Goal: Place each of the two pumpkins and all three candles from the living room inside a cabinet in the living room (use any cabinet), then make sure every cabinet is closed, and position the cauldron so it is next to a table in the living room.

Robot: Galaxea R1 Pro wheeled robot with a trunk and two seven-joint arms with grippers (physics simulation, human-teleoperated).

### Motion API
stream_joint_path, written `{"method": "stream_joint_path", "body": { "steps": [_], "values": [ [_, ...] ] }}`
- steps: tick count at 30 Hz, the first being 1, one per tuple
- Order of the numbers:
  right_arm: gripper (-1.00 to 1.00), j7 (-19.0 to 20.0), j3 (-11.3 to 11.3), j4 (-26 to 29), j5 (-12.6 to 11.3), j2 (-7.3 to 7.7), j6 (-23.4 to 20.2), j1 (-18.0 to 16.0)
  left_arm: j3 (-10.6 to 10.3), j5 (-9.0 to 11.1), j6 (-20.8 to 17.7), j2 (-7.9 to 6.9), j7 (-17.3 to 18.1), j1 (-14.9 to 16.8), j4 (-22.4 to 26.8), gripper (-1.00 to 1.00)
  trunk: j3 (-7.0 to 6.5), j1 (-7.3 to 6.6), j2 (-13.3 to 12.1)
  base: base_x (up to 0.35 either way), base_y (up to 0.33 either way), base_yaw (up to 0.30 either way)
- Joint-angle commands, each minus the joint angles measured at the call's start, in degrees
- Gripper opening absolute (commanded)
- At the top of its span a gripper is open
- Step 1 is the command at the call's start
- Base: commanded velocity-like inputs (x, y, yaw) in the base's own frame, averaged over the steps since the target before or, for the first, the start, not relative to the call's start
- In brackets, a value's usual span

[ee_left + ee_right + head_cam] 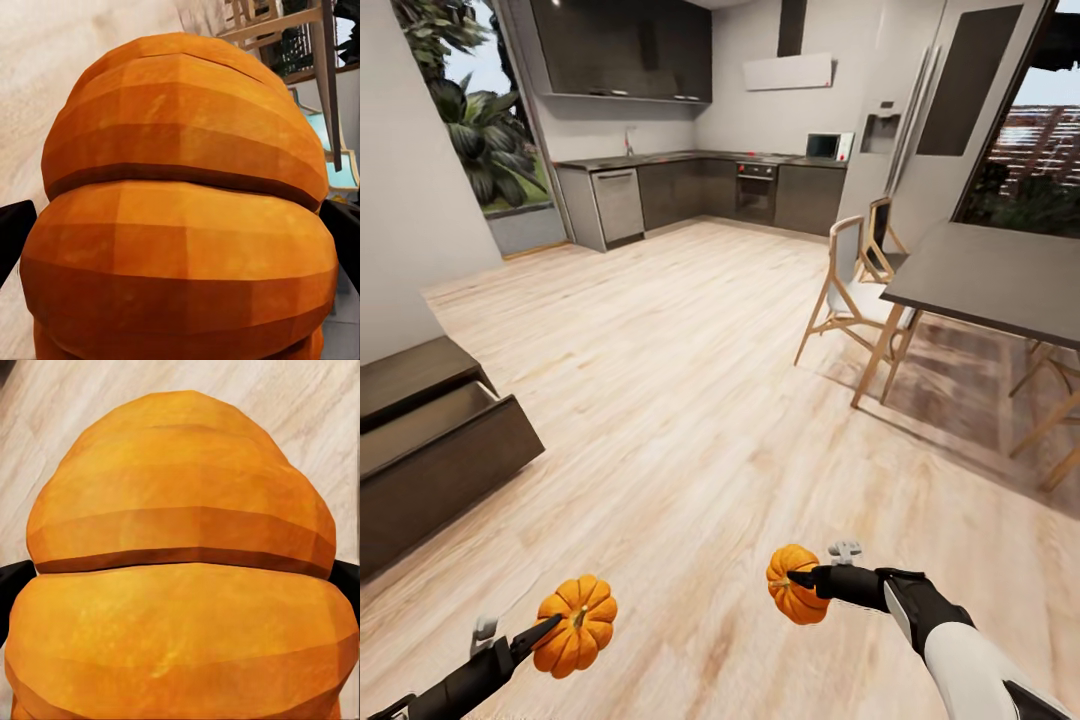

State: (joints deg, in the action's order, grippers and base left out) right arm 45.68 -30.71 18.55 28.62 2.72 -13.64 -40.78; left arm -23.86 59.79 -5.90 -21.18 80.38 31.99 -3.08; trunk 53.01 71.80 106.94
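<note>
Each hand carries a small orange ribbed pumpkin above the wooden floor. My left gripper (565,622) is shut on one pumpkin (578,625) at the lower left of the head view; up close that pumpkin (180,217) sits between dark fingers (13,240). My right gripper (795,582) is shut on the other pumpkin (792,584), seen large as pumpkin (180,577) in the right wrist view. The dark-brown cabinet (420,450) stands at the left with one drawer (455,455) pulled out. Candles, cauldron and coffee table are out of view.
A dark-topped dining table (1000,280) with wooden chairs (850,290) stands at the right. Grey kitchen cupboards (700,190) line the far wall. Light wooden floor (690,380) stretches between the cabinet and the dining table.
</note>
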Motion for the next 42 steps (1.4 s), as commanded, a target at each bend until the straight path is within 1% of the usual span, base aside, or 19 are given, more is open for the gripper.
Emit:
{"method": "stream_joint_path", "body": {
  "steps": [1, 7, 29, 31, 32, 34, 39, 42],
  "values": [
    [-1.0, 0.1, 0.0, 0.0, -0.1, 0.0, -0.1, 0.0, 0.0, 0.0, 0.0, 0.0, 0.0, 0.0, 0.0, -1.0, 0.04, 0.0, 0.0, 0.143, -0.324, 0.265],
    [-1.0, 0.1, 0.0, 0.0, -0.1, 0.0, -0.1, 0.0, 0.0, 0.0, 0.1, 0.06, 0.0, 0.0, 0.0, -1.0, 0.23, 0.0, 0.0, 0.13, -0.219, 0.27],
    [-1.0, 0.1, 0.0, -0.1, -0.1, -0.06, -0.1, 0.1, 0.0, 0.1, 0.1, 0.35, 0.0, 0.0, 0.0, -1.0, 0.33, 0.0, 0.0, 0.003, -0.003, 0.282],
    [-1.0, 0.1, 0.0, -0.1, -0.1, -0.3, 0.0, 0.1, 0.0, 0.1, 0.1, 0.35, 0.0, 0.0, 0.0, -1.0, 0.33, 0.0, 0.0, 0.0, 0.0, 0.284],
    [-1.0, 0.0, 0.0, -0.1, -0.1, -0.79, 0.3, 0.1, 0.0, 0.1, 0.1, 0.32, 0.0, 0.0, 0.0, -1.0, 0.33, 0.0, 0.0, 0.0, 0.0, 0.284],
    [-1.0, -0.9, 0.0, -0.1, -0.1, -1.26, 1.3, 0.1, 0.1, 0.1, 0.1, 0.18, 0.0, 0.0, 0.0, -1.0, 0.33, 0.0, 0.0, 0.0, 0.0, 0.285],
    [-1.0, -3.7, 0.0, -0.2, -0.1, -1.46, 1.8, 0.1, 0.0, 0.1, 0.1, 0.32, 0.0, 0.0, 0.0, -1.0, 0.33, 0.0, 0.0, 0.0, 0.0, 0.288],
    [-1.0, -3.9, 0.0, -0.4, -0.1, -1.44, 1.9, 0.1, 0.1, 0.1, 0.1, 0.28, 0.0, 0.0, 0.0, -1.0, 0.33, 0.0, 0.0, 0.0, 0.0, 0.289]
  ]
}}
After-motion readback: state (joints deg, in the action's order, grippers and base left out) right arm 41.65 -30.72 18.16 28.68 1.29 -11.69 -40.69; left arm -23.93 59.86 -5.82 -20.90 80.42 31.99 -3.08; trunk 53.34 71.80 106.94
